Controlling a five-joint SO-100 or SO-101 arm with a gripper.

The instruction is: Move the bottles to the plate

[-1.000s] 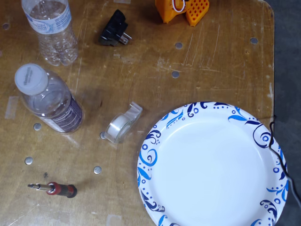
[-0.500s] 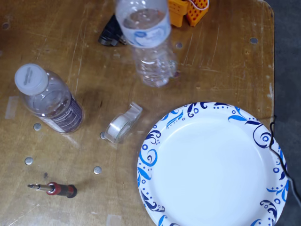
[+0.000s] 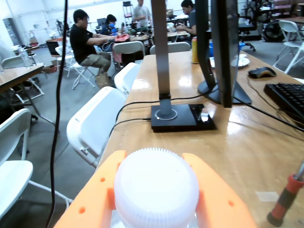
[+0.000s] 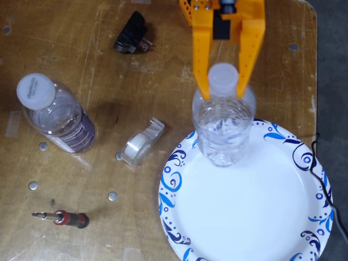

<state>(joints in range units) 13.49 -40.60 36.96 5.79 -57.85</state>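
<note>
Fixed view: hand point(image 4: 223, 89) closed on bottle point(image 4: 223, 128) neck.
Bottle: upright over plate point(image 4: 255, 217) rim.
Second bottle point(image 4: 57, 114): on surface point(image 4: 81, 54), apart.

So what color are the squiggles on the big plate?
Dark and light blue swirls around the rim of the white plate, clearest in the fixed view.

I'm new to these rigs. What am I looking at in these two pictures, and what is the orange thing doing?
The orange thing is the robot arm's tool, two fingers closed around a clear bottle at its neck. The fixed view looks down on the table; the wrist view rides on the arm, so the white cap fills its lower edge. The held bottle is over the plate rim. Left of it lie a second bottle, a tape dispenser, a screwdriver and a black plug.
</note>
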